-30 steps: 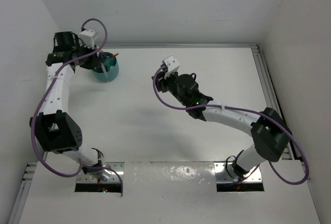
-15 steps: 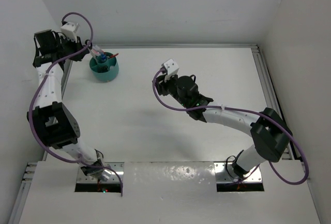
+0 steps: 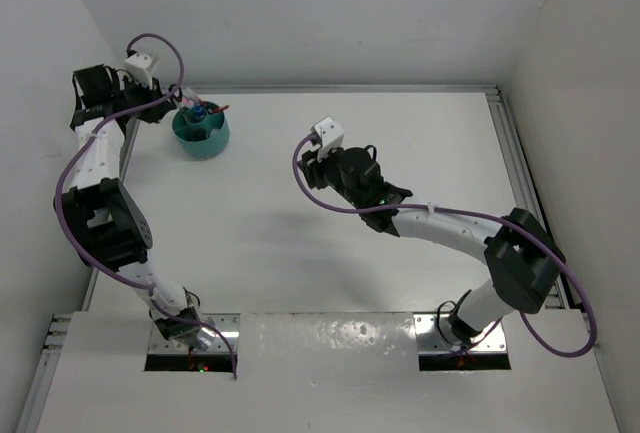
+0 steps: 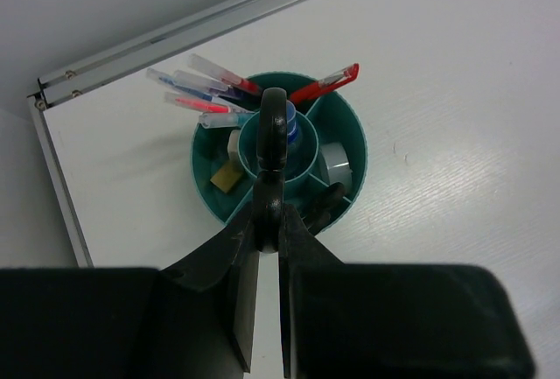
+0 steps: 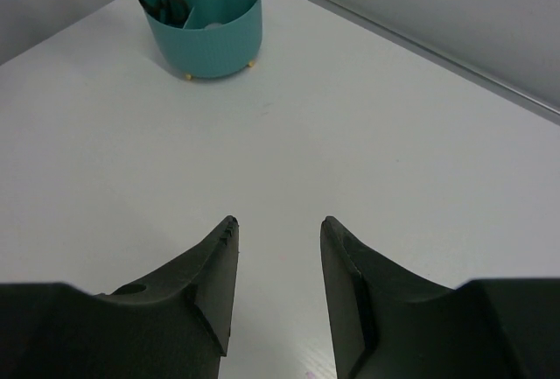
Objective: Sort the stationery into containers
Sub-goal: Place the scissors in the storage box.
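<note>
The round teal organiser (image 3: pixel 201 133) stands at the far left; it also shows in the left wrist view (image 4: pixel 350 147) and the right wrist view (image 5: pixel 207 33). It holds red, blue and clear pens (image 4: pixel 206 90), a red pen (image 4: pixel 328 84), a blue-capped bottle (image 4: pixel 295 130) in the central cup, a tape roll (image 4: pixel 335 162), a beige eraser (image 4: pixel 226 178), a white piece (image 4: pixel 234 143) and one pair of black-handled scissors (image 4: pixel 328 205). My left gripper (image 4: pixel 267 221) is shut on the handle of the other scissors (image 4: pixel 272 125), just over the organiser's far-left rim; their blades are hidden. My right gripper (image 5: pixel 278 226) is open and empty over mid-table.
A metal rail (image 4: pixel 201 24) runs along the table's far edge just behind the organiser. White walls close the back and left sides. Another rail (image 3: pixel 515 173) runs down the right edge. The right arm (image 3: pixel 450 223) stretches across the right half of the table.
My left gripper has moved left and toward the back wall, still over the organiser's rim. The right arm has barely moved.
</note>
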Available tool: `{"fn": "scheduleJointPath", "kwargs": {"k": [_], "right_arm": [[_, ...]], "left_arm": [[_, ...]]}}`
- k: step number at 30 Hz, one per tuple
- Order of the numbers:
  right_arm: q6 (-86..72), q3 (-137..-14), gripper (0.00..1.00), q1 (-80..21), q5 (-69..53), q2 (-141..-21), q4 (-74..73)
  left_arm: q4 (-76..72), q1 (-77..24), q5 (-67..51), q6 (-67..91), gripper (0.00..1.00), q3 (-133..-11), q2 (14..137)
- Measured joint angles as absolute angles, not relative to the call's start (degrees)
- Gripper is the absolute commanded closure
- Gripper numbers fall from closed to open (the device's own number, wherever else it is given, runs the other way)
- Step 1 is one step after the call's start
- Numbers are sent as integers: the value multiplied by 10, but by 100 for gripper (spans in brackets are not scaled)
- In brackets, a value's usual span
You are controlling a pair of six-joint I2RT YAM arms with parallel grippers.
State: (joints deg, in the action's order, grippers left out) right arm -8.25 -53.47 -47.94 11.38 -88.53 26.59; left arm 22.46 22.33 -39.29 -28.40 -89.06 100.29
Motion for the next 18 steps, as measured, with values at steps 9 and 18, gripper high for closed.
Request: {"fn": "scheduleJointPath", "kwargs": {"k": [9,18], "right_arm": [[-82,-535,58,-479,114,-885,255],[-82,-535,59,-479,114,-870,247]], "left_arm": [[215,244,-414,-265,100,-908,1002],[204,266,-413,-261,100,-911,983]]}}
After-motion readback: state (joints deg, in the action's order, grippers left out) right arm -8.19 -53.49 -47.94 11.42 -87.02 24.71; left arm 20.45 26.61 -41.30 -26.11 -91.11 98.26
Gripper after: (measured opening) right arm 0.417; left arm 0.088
